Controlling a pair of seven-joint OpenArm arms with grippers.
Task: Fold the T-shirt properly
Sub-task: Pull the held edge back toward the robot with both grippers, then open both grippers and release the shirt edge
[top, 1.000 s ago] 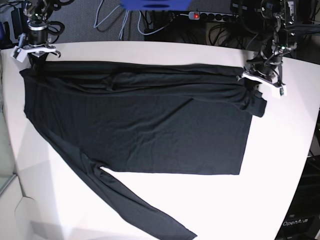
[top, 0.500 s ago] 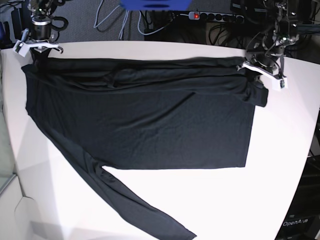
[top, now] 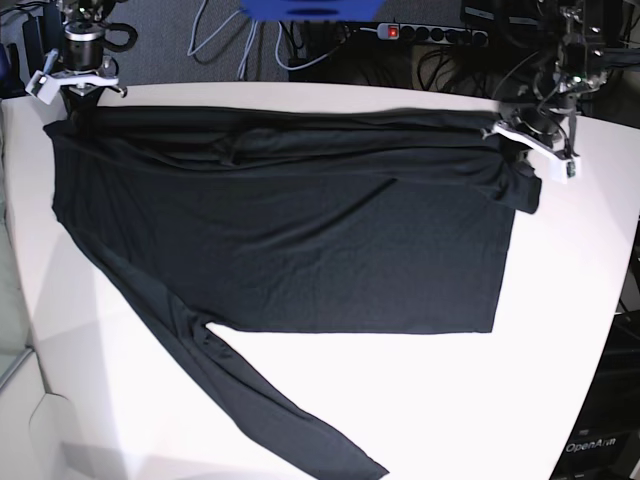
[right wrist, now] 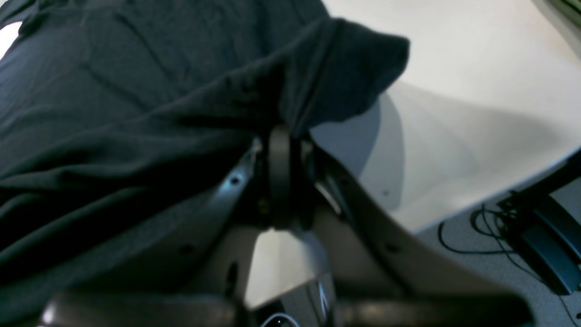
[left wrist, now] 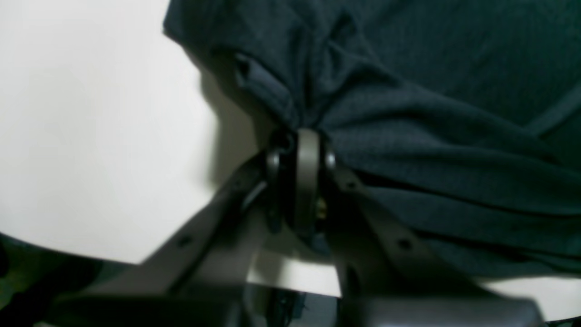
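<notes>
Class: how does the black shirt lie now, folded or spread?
Mostly spread: the shirt lies flat across the table, one sleeve trailing out, only its far edge doubled over.

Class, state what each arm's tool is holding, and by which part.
Both hold the T-shirt: the left tool pinches bunched fabric at its far right corner, the right tool at its far left corner.

— Underneath everything? White table (top: 560, 330), matte, with a rounded edge.
— Behind its far edge? Black power strip (top: 430, 33) with a lit red switch, beside a blue object (top: 310, 8) cut off by the frame.
— Cabling? Grey cables (top: 225, 40) looping over dark floor, more black cables (right wrist: 481, 236) past the table corner.
— Lower right? Dark box marked "OpenArm" (top: 597, 445).
</notes>
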